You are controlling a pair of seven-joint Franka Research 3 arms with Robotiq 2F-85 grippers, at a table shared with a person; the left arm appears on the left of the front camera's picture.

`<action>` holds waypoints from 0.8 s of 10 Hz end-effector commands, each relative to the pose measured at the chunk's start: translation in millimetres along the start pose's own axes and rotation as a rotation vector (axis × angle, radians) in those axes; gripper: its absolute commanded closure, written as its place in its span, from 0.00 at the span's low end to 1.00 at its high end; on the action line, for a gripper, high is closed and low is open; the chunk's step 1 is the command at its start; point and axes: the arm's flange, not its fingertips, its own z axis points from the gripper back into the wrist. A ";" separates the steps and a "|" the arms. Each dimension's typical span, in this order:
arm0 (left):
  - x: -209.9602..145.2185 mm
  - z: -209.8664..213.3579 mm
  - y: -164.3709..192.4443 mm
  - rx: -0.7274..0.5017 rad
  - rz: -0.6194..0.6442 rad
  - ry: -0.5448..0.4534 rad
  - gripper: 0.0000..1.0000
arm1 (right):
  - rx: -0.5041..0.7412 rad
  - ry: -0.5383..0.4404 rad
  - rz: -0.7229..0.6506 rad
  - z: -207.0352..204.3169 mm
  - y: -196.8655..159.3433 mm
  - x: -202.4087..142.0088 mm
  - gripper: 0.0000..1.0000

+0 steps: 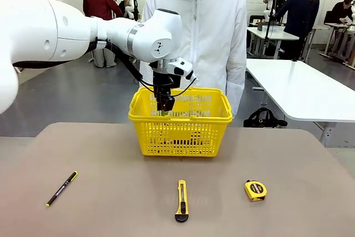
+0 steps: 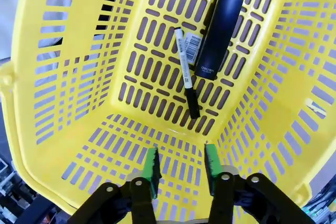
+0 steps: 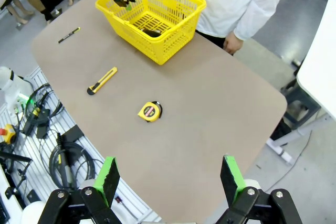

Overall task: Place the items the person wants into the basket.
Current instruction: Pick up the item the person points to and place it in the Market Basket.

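Your left arm is reaching across from the left, its wrist pointing straight down, and the left gripper is hanging just inside the yellow basket with its jaws parted and empty. The white marker is lying on the basket floor, touching a black case. The black pen is lying on the table, near left. Your right gripper is hovering high, its jaws spread wide.

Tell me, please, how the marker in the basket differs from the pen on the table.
The marker has a white barrel and black cap; the pen is black with a yellow tip. The marker lies on the floor of the yellow basket beside a black case; the pen lies on the bare table, toward the robot's left. Both are slim and lie flat.
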 end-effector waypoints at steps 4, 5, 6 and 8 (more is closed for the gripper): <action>4.6 5.7 5.2 -0.030 -0.021 -0.013 0.00 | 0.023 -0.010 0.010 -2.4 0.3 -0.7 0.00; 4.7 5.8 5.6 -0.032 -0.022 -0.013 0.00 | 0.023 -0.010 0.010 -2.4 0.3 -0.7 0.00; 4.2 6.3 6.1 -0.032 -0.022 -0.013 0.00 | 0.023 -0.010 0.010 -2.4 0.3 -0.7 0.00; 2.5 7.3 7.1 -0.037 -0.013 -0.013 0.00 | 0.023 -0.010 0.010 -2.4 0.3 -0.7 0.00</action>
